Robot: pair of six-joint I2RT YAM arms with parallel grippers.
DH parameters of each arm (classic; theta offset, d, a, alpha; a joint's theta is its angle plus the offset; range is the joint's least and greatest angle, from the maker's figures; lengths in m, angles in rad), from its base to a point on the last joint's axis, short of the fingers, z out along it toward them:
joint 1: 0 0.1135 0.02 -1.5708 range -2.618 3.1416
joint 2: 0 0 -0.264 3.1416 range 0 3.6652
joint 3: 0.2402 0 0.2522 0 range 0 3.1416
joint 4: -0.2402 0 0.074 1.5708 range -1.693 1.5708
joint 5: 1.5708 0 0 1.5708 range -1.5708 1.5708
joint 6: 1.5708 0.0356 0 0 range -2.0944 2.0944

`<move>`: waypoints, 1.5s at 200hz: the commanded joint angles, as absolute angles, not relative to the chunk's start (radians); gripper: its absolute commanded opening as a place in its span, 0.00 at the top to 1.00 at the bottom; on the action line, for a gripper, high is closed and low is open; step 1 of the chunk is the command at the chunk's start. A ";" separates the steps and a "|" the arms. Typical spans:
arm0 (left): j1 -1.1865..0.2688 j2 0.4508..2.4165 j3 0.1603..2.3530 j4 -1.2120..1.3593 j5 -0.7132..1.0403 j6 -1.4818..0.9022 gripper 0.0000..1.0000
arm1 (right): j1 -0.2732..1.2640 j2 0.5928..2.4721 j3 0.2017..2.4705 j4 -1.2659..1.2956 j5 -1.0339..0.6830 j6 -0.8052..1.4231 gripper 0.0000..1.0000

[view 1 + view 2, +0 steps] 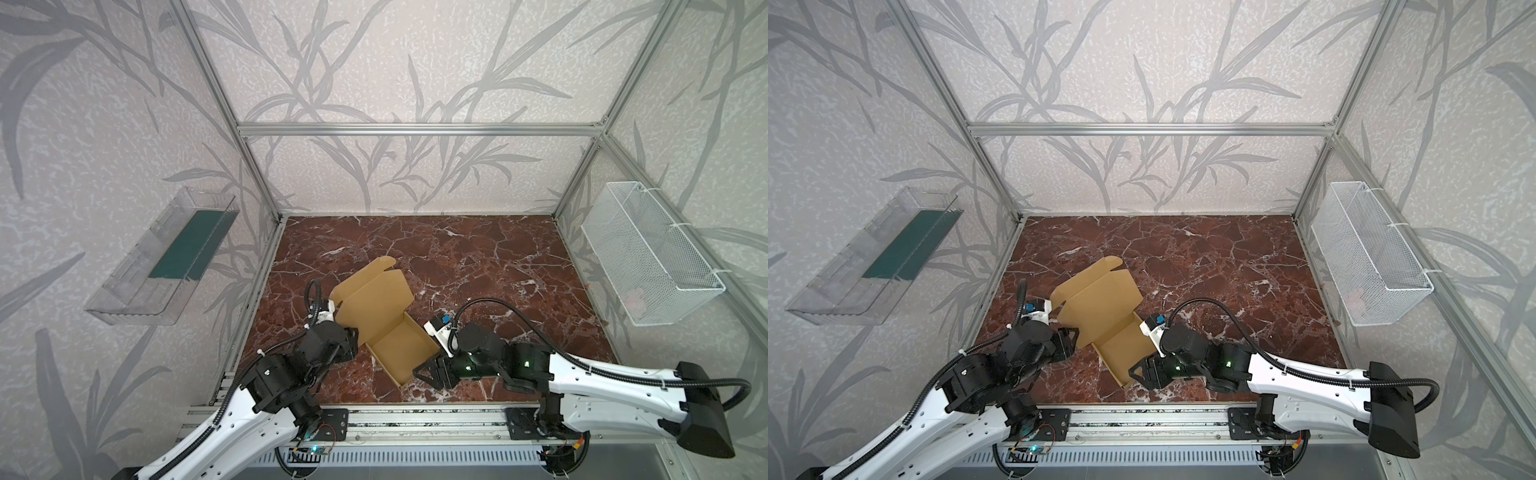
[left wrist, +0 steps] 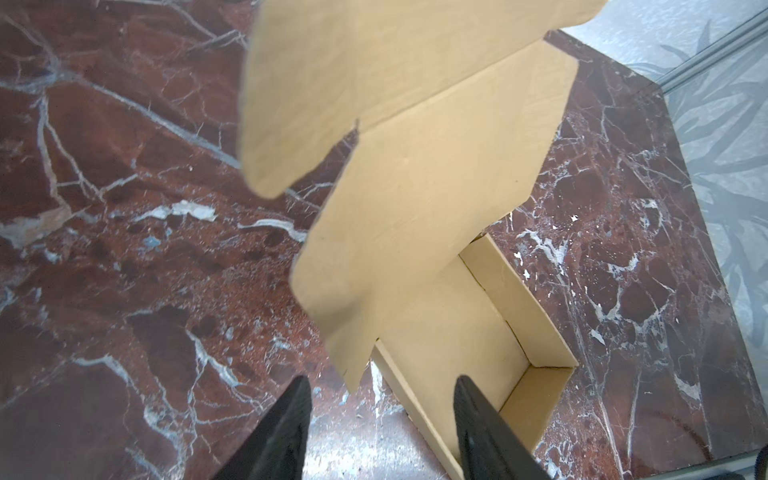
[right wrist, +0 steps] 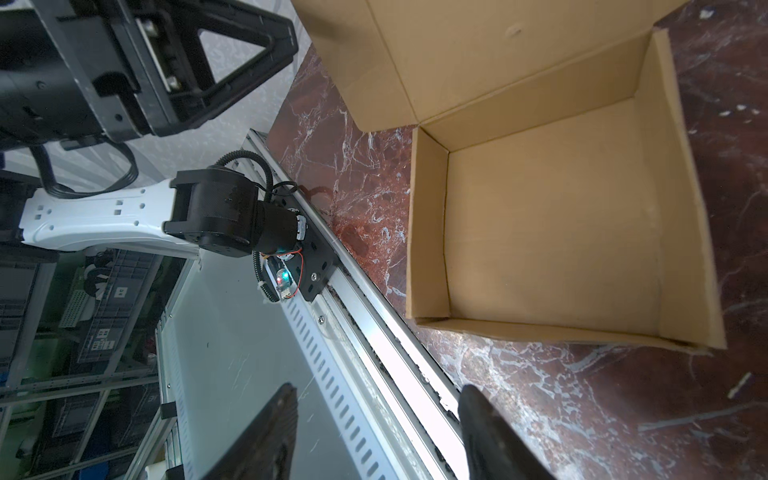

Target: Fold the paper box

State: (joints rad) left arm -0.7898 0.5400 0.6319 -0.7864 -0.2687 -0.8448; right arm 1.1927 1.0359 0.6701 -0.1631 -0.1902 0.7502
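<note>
1. The paper box [image 1: 401, 347] sits on the worktop [image 1: 498, 266] near its front edge, between the two arms.
2. The tray is formed: four low walls stand around a flat bottom. The lid [image 1: 372, 293] stands open, so I judge that closing and tucking it is what remains.
3. The cardboard is plain tan, matte and stiff, with rounded tabs on the lid. The worktop looks like glossy red-brown marble.
4. The left tool [image 2: 382, 379] is released, with its fingers apart at a tray wall. The right tool [image 3: 379, 387] is also released and holds nothing.
</note>
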 commanded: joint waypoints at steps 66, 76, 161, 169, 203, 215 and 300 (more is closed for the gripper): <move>-0.775 0.509 0.589 -0.783 -0.332 -0.804 0.53 | 1.199 0.959 0.655 -0.202 -0.124 0.667 0.37; -0.775 0.498 0.580 -0.775 -0.328 -0.802 0.53 | 1.198 0.959 0.652 -0.201 -0.124 0.664 0.37; -0.771 0.499 0.524 -0.640 -0.333 -0.763 0.71 | 1.196 0.957 0.653 -0.184 -0.120 0.649 0.37; -0.771 0.498 0.523 -0.632 -0.334 -0.758 0.74 | 1.195 0.956 0.652 -0.183 -0.119 0.646 0.37; -0.767 0.490 0.513 -0.604 -0.333 -0.746 0.77 | 1.193 0.954 0.645 -0.177 -0.121 0.644 0.37; -0.767 0.491 0.509 -0.598 -0.330 -0.746 0.79 | 1.194 0.953 0.643 -0.173 -0.123 0.646 0.37; -0.763 0.483 0.515 -0.595 -0.313 -0.738 1.00 | 1.160 0.930 0.624 -0.181 -0.104 0.646 0.36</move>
State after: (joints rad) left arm -0.7681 0.4931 0.5102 -0.6079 -0.3054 -0.7406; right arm 1.1835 0.9554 0.6392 -0.1844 -0.1272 0.6594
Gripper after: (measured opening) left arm 0.047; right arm 0.634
